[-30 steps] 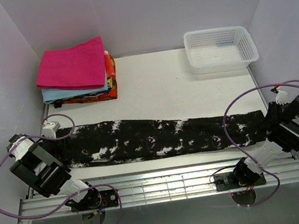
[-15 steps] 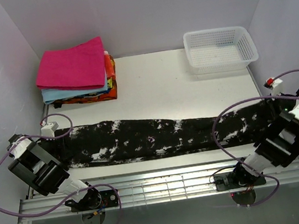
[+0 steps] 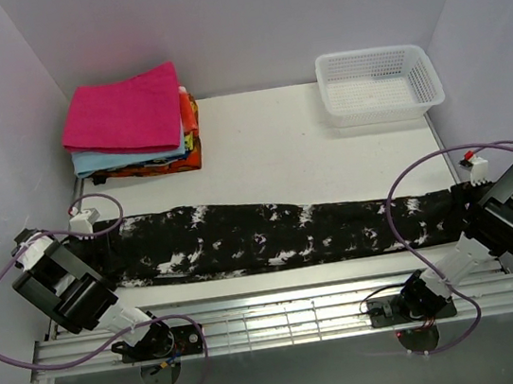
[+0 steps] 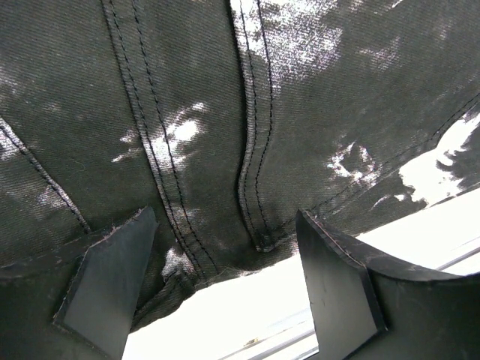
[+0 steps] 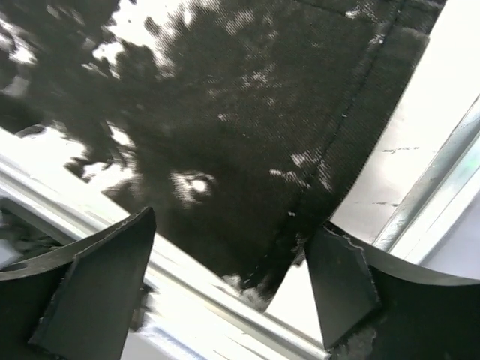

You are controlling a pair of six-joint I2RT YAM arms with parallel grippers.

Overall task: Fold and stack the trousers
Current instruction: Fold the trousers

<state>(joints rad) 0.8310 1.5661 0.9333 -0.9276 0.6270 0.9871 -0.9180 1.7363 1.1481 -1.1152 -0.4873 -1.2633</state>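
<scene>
The black trousers with white blotches lie stretched in one long strip across the near half of the table. My left gripper hovers over their left end with its jaws wide open. In the left wrist view the seamed cloth lies flat under the open left gripper, nothing pinched. My right gripper stands open over the right end. In the right wrist view the trousers' hem corner lies loose between the fingers of the right gripper.
A stack of folded clothes with a pink piece on top sits at the back left. A white mesh basket stands at the back right. A metal rail runs along the near edge, with walls close on both sides.
My right gripper was shut on the trousers' right end, lowered it to the table, then opened. The left gripper stayed open in place.
</scene>
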